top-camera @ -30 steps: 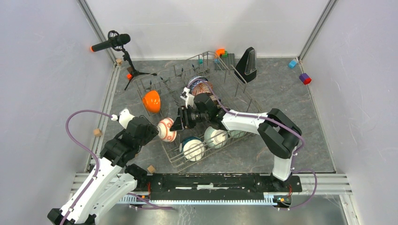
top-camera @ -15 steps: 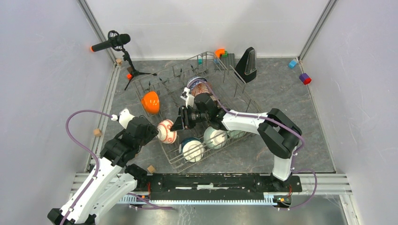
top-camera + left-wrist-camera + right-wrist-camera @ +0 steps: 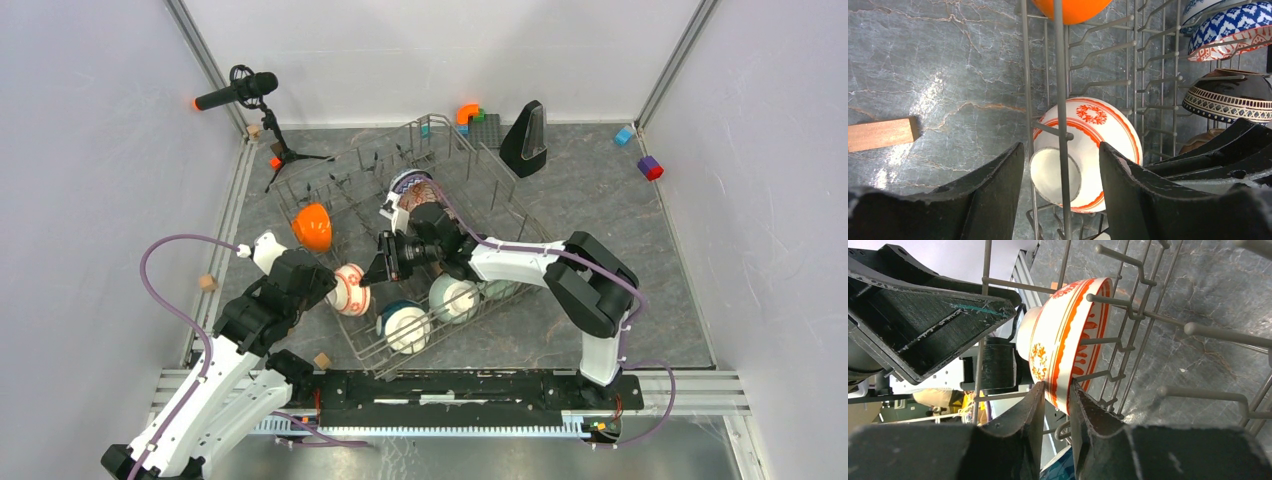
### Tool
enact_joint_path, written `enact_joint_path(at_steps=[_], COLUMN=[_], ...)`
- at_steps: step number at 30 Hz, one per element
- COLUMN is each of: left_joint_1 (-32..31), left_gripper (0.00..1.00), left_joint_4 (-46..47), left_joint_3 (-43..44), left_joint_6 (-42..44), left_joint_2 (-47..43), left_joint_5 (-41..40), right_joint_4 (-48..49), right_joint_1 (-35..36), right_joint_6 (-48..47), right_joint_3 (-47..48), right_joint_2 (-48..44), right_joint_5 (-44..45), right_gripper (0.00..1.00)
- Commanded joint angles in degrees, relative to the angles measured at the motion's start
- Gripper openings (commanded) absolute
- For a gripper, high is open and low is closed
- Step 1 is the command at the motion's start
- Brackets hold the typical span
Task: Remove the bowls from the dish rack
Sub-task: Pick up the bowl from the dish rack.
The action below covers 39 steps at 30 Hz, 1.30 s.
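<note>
The red-floral bowl [image 3: 350, 288] stands on edge at the left end of the grey wire dish rack [image 3: 505, 205]. My right gripper [image 3: 383, 268] reaches in from the right and is part open around this bowl's rim [image 3: 1063, 340], one finger on each face. My left gripper [image 3: 318, 288] is open just outside the rack's left wall. The bowl's white foot [image 3: 1055, 175] sits between its fingers, behind a rack wire [image 3: 1058, 75]. Other bowls in the rack: orange [image 3: 313, 227], white [image 3: 408, 328], mint [image 3: 452, 297], blue-white [image 3: 405, 183].
A microphone on a tripod [image 3: 240, 90] stands at the back left and a black wedge [image 3: 525, 140] behind the rack. Coloured blocks [image 3: 650, 167] lie at the back right. Wooden blocks [image 3: 208, 283] [image 3: 322, 360] lie near the left arm. Walls close both sides.
The right jaws have narrowed around the red-floral bowl's rim. The rack and its bowls have slid left and toward the near edge, bringing the bowl closer to the left gripper.
</note>
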Motion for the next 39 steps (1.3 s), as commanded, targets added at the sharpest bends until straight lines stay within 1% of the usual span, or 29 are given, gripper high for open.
enact_joint_path(at_steps=[1,7,10,11,14,15,20,24,33,39], left_joint_1=[-0.1,-0.1,-0.1,-0.1,-0.1,-0.1,-0.2,-0.1,-0.2,-0.2], left_gripper=[0.63,0.63,0.62,0.61,0.61,0.6,0.54,0.49,0.43,0.41], left_joint_4=[0.2,-1.6,-4.0,-4.7,-6.4,-6.6,-6.6,-5.6,-4.5,-4.3], left_joint_3=[1.0,1.6,2.7,3.1,4.2,4.4,3.6,2.6,1.8,1.3], left_joint_6=[-0.9,-1.2,-1.9,-2.1,-2.1,-2.1,-2.2,-2.1,-1.9,-1.8], left_joint_2=[0.2,0.0,-0.3,-0.4,-0.8,-1.0,-1.5,-1.5,-1.8,-1.8], left_joint_5=[-1.4,-2.9,-4.3,-4.8,-5.6,-5.8,-5.3,-4.2,-3.1,-2.7], right_joint_4=[10.3,11.6,11.8,12.0,12.2,12.3,12.2,11.8,9.2,7.8], right_joint_1=[3.0,3.0,2.9,2.9,2.9,2.9,3.0,3.1,3.9,4.2], right_joint_6=[3.2,3.8,3.8,3.8,3.9,4.0,4.0,4.1,3.5,3.6], right_joint_3=[1.3,1.3,1.1,1.1,1.2,1.3,1.5,1.7,4.1,4.8], right_joint_2=[-0.2,-0.1,-0.1,0.0,0.2,0.2,0.6,0.9,2.6,3.4], right_joint_5=[-7.4,-8.0,-8.1,-8.1,-8.2,-8.3,-8.3,-8.2,-7.6,-5.7], right_gripper=[0.27,0.22,0.21,0.19,0.19,0.2,0.29,0.34,0.41,0.45])
